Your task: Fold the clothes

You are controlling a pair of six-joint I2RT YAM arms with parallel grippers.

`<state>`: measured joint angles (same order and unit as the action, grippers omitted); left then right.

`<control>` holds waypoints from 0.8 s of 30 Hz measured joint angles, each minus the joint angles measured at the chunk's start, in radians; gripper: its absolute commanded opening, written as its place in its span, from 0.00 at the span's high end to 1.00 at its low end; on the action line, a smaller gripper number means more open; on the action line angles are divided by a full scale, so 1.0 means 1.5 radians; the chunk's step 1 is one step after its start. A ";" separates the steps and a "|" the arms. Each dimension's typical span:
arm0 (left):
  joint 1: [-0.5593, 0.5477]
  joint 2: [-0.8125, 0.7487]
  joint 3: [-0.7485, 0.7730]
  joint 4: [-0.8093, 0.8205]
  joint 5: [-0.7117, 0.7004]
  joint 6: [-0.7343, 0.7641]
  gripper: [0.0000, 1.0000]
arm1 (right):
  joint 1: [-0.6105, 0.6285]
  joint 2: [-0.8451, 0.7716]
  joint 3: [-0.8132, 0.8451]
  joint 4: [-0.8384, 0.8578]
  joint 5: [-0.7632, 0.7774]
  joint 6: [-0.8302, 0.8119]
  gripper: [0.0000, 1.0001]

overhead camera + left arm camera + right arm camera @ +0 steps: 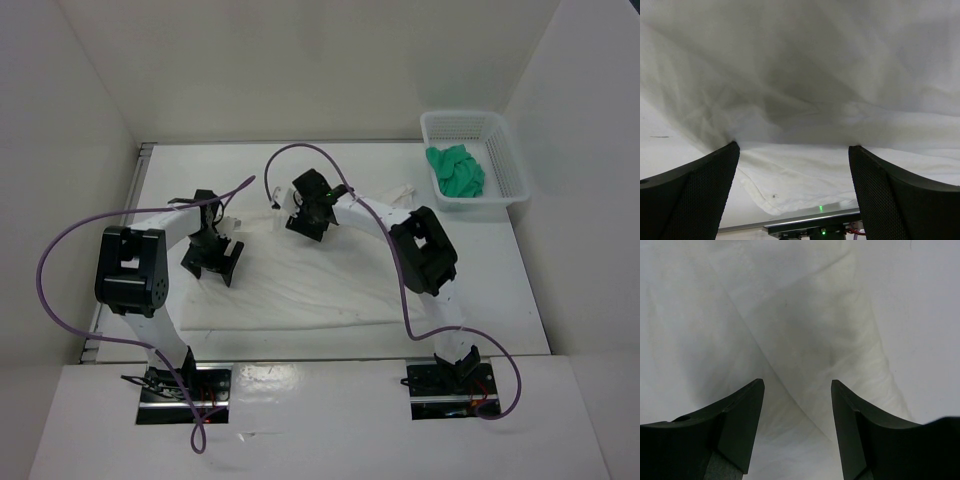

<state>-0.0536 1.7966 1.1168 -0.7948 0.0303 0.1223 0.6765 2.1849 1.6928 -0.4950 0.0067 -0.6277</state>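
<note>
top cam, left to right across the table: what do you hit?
left hand → right hand → white mesh basket, with the green cloth inside it. The white garment spreads under both hands, so it has no clear place in the order.

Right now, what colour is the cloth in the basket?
The cloth is plain bright green, clearest in the top external view, lying in the white mesh basket.
</note>
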 measured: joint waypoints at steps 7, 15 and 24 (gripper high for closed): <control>0.000 0.000 0.000 0.000 0.000 0.000 0.04 | 0.000 0.001 0.000 0.000 -0.003 -0.007 0.38; 0.000 0.000 0.000 0.000 0.000 0.001 0.04 | 0.000 0.018 0.002 0.002 -0.009 -0.010 0.40; 0.000 0.000 0.000 0.000 0.000 0.001 0.04 | 0.000 0.026 0.009 0.000 -0.017 -0.012 0.65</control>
<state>-0.0536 1.7969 1.1168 -0.7948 0.0307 0.1230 0.6765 2.2234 1.7058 -0.4946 -0.0185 -0.6464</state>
